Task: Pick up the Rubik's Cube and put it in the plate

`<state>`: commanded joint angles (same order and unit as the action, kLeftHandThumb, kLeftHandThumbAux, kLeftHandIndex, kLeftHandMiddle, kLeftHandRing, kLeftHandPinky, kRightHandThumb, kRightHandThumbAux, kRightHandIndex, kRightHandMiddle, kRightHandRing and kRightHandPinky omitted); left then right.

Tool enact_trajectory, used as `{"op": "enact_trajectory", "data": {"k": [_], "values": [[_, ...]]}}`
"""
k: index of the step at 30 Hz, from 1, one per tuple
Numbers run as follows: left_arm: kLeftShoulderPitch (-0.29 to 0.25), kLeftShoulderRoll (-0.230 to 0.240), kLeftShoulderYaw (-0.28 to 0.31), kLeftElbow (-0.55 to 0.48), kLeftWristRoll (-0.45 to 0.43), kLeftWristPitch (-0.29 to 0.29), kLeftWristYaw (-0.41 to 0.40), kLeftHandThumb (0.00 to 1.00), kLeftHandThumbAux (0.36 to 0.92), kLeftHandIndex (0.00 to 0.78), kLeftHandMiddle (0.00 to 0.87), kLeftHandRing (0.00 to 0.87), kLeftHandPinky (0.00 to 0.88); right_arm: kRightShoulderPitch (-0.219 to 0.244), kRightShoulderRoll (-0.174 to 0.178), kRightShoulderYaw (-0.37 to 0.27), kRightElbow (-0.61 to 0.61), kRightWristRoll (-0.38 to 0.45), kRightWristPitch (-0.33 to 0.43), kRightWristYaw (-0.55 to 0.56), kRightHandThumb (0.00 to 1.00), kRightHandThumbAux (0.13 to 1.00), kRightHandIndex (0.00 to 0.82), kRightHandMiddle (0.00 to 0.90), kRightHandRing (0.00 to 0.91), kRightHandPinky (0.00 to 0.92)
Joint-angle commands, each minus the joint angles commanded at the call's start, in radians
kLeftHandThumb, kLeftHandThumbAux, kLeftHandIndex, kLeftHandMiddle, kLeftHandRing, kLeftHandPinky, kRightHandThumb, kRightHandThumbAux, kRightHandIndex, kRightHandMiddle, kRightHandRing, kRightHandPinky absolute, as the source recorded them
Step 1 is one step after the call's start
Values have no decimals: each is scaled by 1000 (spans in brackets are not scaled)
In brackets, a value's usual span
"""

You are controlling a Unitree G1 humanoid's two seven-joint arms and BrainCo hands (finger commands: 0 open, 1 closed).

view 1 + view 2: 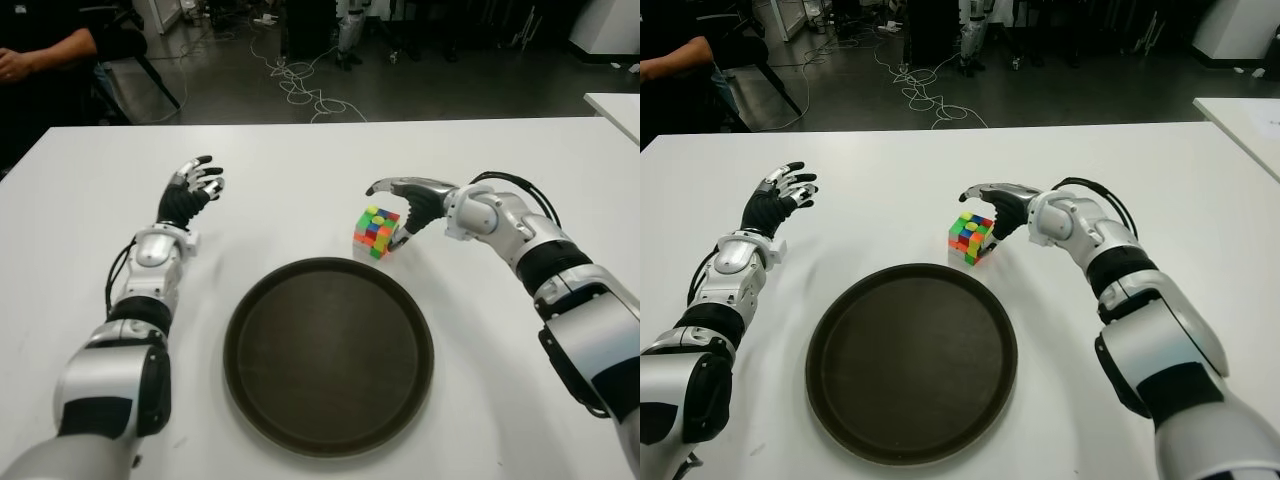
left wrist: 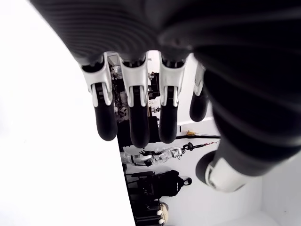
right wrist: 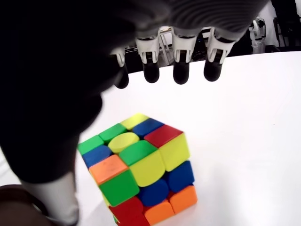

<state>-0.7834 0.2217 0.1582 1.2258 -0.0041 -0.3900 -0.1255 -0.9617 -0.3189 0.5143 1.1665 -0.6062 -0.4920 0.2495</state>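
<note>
The plate (image 1: 328, 357), dark and round, sits at lower centre of the eye views on the white table (image 1: 300, 170), with nothing in it. Just beyond its far right rim the cube (image 1: 377, 230) stands on the table, outside the plate. The right hand (image 1: 408, 203) arches over the cube from the right, fingers spread and extended above it, the thumb low beside it; in the right wrist view the fingers (image 3: 181, 70) hang clear of the cube (image 3: 139, 175), gripping nothing. At mid left the left hand (image 1: 192, 190) shows over the table with fingers loosely extended, empty. At upper left a seated person (image 1: 40, 50) is partly in frame.
</note>
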Motion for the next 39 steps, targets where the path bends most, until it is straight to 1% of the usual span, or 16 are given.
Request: {"op": "enact_trajectory", "data": {"k": [6, 16, 27, 36, 39], "values": [[0, 0, 0, 0, 1, -1, 0, 138, 691, 178, 250, 239, 247, 0, 5, -1, 7, 3, 1, -1, 0, 799, 71, 79, 80, 71], [-2, -2, 1, -1, -3, 3, -4, 128, 694, 174, 248, 243, 255, 2, 8, -8, 4, 9, 0, -6, 0, 810, 73, 76, 85, 80], [-3, -3, -4, -2, 1, 5, -2, 137, 686, 179, 250, 245, 259, 15, 24, 5, 9, -9, -8, -73, 0, 788, 91, 87, 100, 98], [-2, -4, -4, -6, -1, 4, -4, 131, 685, 172, 243, 233, 235, 28, 34, 6, 7, -20, -3, -124, 0, 756, 97, 99, 99, 88], [-3, -4, -5, -5, 0, 5, -3, 133, 683, 172, 244, 235, 238, 31, 36, 4, 7, -22, -2, -137, 0, 762, 105, 106, 103, 91]]}}
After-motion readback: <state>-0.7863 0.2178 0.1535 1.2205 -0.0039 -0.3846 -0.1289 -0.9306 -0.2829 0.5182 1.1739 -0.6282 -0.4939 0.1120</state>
